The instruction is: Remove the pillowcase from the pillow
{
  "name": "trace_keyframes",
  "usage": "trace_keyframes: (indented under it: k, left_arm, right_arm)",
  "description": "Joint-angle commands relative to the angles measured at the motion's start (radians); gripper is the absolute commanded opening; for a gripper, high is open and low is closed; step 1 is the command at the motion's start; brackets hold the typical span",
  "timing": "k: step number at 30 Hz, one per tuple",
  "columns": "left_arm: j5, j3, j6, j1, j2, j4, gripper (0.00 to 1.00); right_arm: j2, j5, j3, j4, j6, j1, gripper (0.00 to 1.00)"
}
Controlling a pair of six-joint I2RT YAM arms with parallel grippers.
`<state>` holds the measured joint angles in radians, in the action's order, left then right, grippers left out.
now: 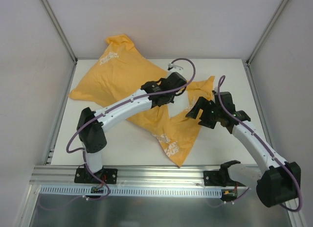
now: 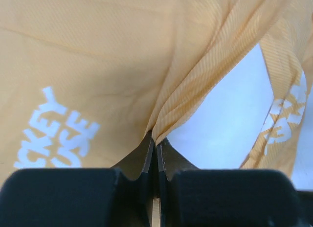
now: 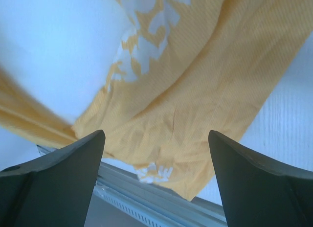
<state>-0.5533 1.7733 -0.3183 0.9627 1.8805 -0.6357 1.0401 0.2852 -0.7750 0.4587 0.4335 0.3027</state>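
Note:
The orange pillowcase (image 1: 122,75) lies across the table from the back left to the front middle, with small white logos showing. It bulges at the back left. The white pillow does not show plainly and seems hidden inside. My left gripper (image 1: 182,87) is shut on a gathered fold of the pillowcase (image 2: 98,65), pinched between the fingertips (image 2: 150,151). My right gripper (image 1: 194,112) is open and empty, hanging just above the limp front part of the pillowcase (image 3: 205,80) without touching it.
A metal rail (image 1: 156,174) runs along the table's front edge and also shows in the right wrist view (image 3: 146,197). Grey enclosure walls with metal posts (image 1: 56,26) close in the back and sides. White tabletop (image 1: 230,80) shows to the right.

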Motion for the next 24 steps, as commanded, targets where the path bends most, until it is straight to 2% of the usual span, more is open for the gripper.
trace_keyframes:
  k: [1,6,7,9,11,12,16,17,21,24]
  left_arm:
    - [0.105,-0.043,-0.083,-0.039,-0.121,-0.018,0.0]
    - [0.148,-0.077,-0.114,-0.042,-0.173,-0.018,0.0]
    - [0.154,-0.077,-0.117,-0.045,-0.181,-0.018,0.0]
    - [0.174,-0.077,-0.123,-0.048,-0.201,-0.018,0.0]
    - [0.188,-0.081,-0.128,-0.054,-0.219,-0.018,0.0]
    - [0.193,-0.083,-0.133,-0.058,-0.239,-0.018,0.0]
    - [0.245,-0.112,-0.168,-0.111,-0.305,-0.018,0.0]
    - [0.262,-0.117,-0.183,-0.149,-0.335,-0.019,0.0]
    - [0.341,-0.149,-0.232,-0.252,-0.46,-0.016,0.0]
    - [0.363,-0.179,-0.258,-0.341,-0.563,-0.01,0.0]
  right_arm:
    - [0.089,-0.041,-0.098,-0.094,0.033,0.029,0.92]
    - [0.213,-0.099,-0.164,-0.141,0.039,0.047,0.88]
    - [0.259,-0.109,-0.165,-0.144,0.039,0.047,0.82]
    - [0.307,-0.118,-0.164,-0.144,0.028,0.044,0.69]
    - [0.354,-0.124,-0.147,-0.146,0.027,0.041,0.47]
    - [0.365,-0.126,-0.121,-0.146,0.027,0.036,0.29]
    - [0.333,-0.139,-0.028,-0.147,0.039,-0.005,0.04]
    - [0.301,-0.138,-0.008,-0.146,0.04,-0.02,0.01]
    - [0.192,-0.129,0.062,-0.144,0.028,-0.124,0.01]
    - [0.121,-0.164,0.083,-0.115,0.019,-0.134,0.01]
